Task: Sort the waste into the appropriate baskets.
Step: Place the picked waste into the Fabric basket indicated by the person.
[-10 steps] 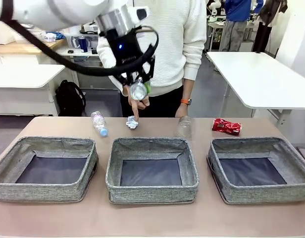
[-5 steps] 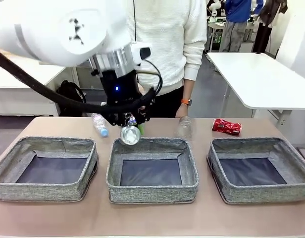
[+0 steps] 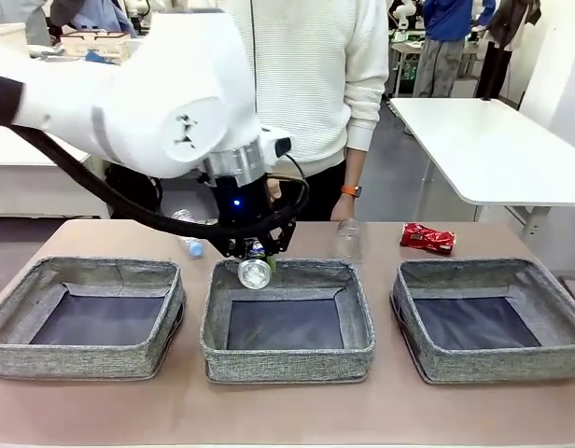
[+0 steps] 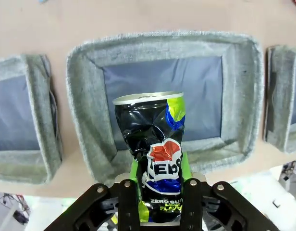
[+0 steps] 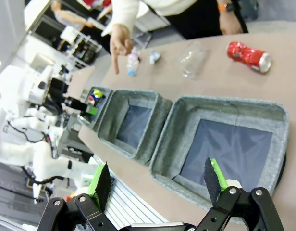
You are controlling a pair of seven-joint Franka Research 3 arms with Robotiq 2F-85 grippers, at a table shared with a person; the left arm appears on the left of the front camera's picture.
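My left gripper [image 3: 254, 258] is shut on a crushed dark can [image 3: 255, 273] and holds it just above the far rim of the middle basket [image 3: 286, 357]. In the left wrist view the can [image 4: 154, 139] stands between the green pads [image 4: 133, 179], with the middle basket [image 4: 162, 41] below it. On the table behind the baskets lie a clear bottle [image 3: 188, 235], a clear cup [image 3: 348, 240] and a crushed red can [image 3: 427, 238]. A paper wad [image 5: 154, 57] lies near the bottle [image 5: 132, 64]. My right gripper [image 5: 157, 177] stands open and holds nothing, short of the right basket [image 5: 229, 103].
The left basket [image 3: 87, 359] and right basket [image 3: 488, 364] flank the middle one, and their floors are bare. A person stands at the far side, one hand [image 5: 120, 44] pointing down near the bottle. My left arm [image 3: 166, 103] covers a little of the table's far edge.
My left arm has come down and toward me with the can, from in front of the person's hand to the far rim of the middle basket. Its grip has not changed.
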